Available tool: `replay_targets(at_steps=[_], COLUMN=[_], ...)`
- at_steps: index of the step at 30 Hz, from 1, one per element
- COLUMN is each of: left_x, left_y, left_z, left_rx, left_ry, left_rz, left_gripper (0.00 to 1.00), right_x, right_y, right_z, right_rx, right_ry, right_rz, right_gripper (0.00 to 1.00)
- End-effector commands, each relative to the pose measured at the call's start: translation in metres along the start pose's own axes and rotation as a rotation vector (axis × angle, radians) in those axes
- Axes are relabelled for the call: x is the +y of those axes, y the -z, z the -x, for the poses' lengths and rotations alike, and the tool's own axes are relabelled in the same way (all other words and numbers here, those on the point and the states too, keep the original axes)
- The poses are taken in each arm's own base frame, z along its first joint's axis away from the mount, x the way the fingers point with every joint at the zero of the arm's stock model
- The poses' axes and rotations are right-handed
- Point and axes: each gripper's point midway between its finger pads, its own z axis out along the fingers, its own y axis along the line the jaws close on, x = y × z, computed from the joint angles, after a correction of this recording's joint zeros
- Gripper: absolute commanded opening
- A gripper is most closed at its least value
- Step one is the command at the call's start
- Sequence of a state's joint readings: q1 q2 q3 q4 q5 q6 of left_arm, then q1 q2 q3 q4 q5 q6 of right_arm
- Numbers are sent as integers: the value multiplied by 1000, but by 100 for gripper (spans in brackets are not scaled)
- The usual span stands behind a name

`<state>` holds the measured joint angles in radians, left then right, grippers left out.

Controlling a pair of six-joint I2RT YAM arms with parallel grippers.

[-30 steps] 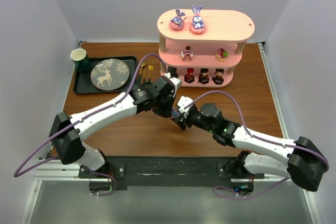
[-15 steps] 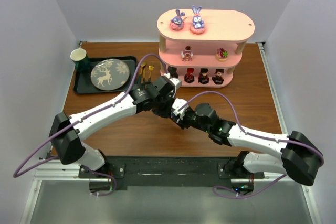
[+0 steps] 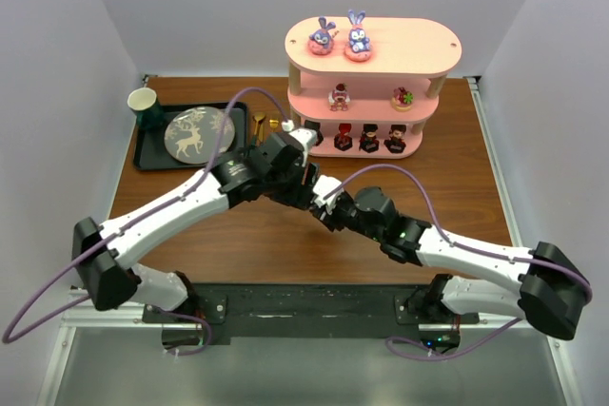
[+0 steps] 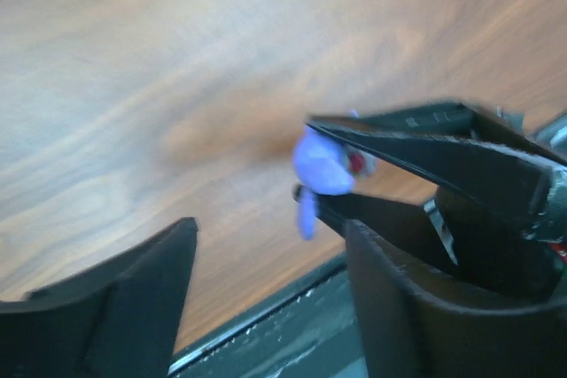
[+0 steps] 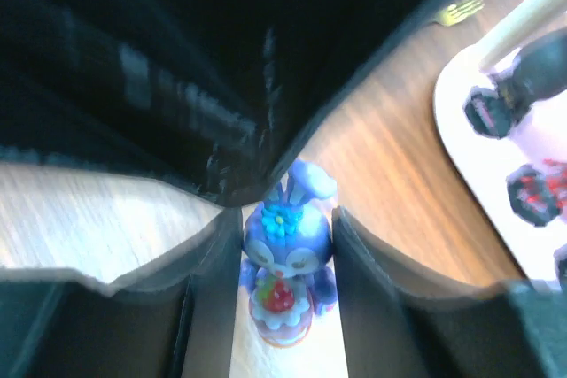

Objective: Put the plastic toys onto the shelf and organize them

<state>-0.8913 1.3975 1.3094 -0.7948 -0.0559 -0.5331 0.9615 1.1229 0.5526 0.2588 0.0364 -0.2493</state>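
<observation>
Atop shelf (image 3: 409, 45) two bunnies (image 3: 322, 39), gripper (image 5: 285, 219) clasping bunny (image 5: 285, 258)

A brown wood-grain table (image 3: 457, 187) fills the middle under soft, even light, boxed in by a plain white back wall (image 3: 190, 7) at twelve o'clock, a left panel (image 3: 57, 92) at nine and a right panel (image 3: 561, 92) at three, with a black mounting rail (image 3: 304, 306) and a grey metal surface (image 3: 304, 373) at six o'clock.

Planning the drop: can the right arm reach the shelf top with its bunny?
Likely yes: the right gripper grips the bunny, the left gripper stands open beside it, and the shelf top is bare right of two bunnies.
</observation>
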Motion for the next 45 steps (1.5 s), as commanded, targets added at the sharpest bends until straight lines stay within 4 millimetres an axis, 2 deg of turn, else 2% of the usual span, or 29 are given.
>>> replay_targets(at_steps=[1, 2, 4, 5, 6, 7, 8, 9, 10, 11, 13, 15, 16, 17, 18, 19, 21, 22, 23, 26, 27, 28, 31, 34, 35, 40, 45], left_x=[19, 28, 56, 67, 83, 96, 114, 121, 128, 139, 153, 164, 169, 176, 182, 185, 194, 202, 204, 212, 213, 212, 212, 211, 211, 211, 209], left_y=[57, 74, 85, 103, 110, 109, 127, 131, 128, 137, 132, 132, 123, 123, 115, 114, 114, 117, 117, 120, 119, 121, 122, 122, 122, 123, 123], left_z=[65, 74, 88, 93, 96, 95, 98, 98, 97, 96, 90, 85, 80, 77, 71, 68, 64, 61, 59, 53, 52, 52, 53, 53, 52, 52, 53], left_rx=[-310, -382, -496, -572, -625, -669, -743, -775, -800, -837, -853, -873, -879, -893, -897, -897, -884, -879, -877, -867, -867, -872, -879, -880, -880, -882, -888], left_ry=[97, 117, 160, 179, 203, 219, 237, 239, 243, 248, 255, 263, 266, 260, 259, 251, 242, 238, 232, 220, 222, 218, 218, 217, 217, 218, 214], left_rz=[26, 45, 122, 147, 193, 227, 281, 301, 322, 363, 409, 441, 448, 467, 480, 490, 523, 570, 589, 643, 644, 639, 637, 634, 633, 635, 616], left_gripper=[78, 84, 88, 91, 93, 96, 99, 100, 100, 100, 100, 100, 100, 100, 100, 100, 100, 100, 100, 100, 100, 100, 100, 100, 100, 100, 100], right_x=[-27, -32, -48, -53, -58, -68, -76, -83, -95, -107, -127, -152, -170, -178, -186, -201, -215, -231, -239, -269, -276, -289, -313, -333, -338, -365, -378], right_y=[11, 15, 23, 27, 30, 36, 39, 44, 51, 56, 68, 78, 89, 91, 94, 105, 101, 111, 104, 114, 107, 116, 117, 114, 116, 112, 108], right_z=[44, 52, 73, 75, 83, 100, 101, 109, 128, 132, 157, 166, 181, 185, 191, 205, 211, 224, 222, 239, 240, 250, 257, 255, 260, 255, 238], right_rx=[-66, -68, -98, -90, -102, -132, -119, -130, -159, -157, -199, -217, -251, -252, -261, -291, -300, -332, -317, -361, -361, -392, -417, -425, -452, -487, -487], right_ry=[-58, -63, -82, -85, -91, -103, -108, -113, -120, -127, -155, -182, -195, -199, -203, -210, -214, -219, -223, -240, -254, -262, -277, -305, -306, -348, -364], right_rz=[-119, -135, -199, -216, -232, -257, -280, -299, -333, -364, -403, -459, -502, -527, -545, -583, -600, -639, -651, -711, -710, -738, -780, -802, -810, -856, -885], right_gripper=[0, 0, 0, 0, 0, 0, 0, 0, 0, 0, 0, 0, 0, 0, 0, 0, 0, 0, 0, 0, 0, 0, 0, 0, 0, 0, 0])
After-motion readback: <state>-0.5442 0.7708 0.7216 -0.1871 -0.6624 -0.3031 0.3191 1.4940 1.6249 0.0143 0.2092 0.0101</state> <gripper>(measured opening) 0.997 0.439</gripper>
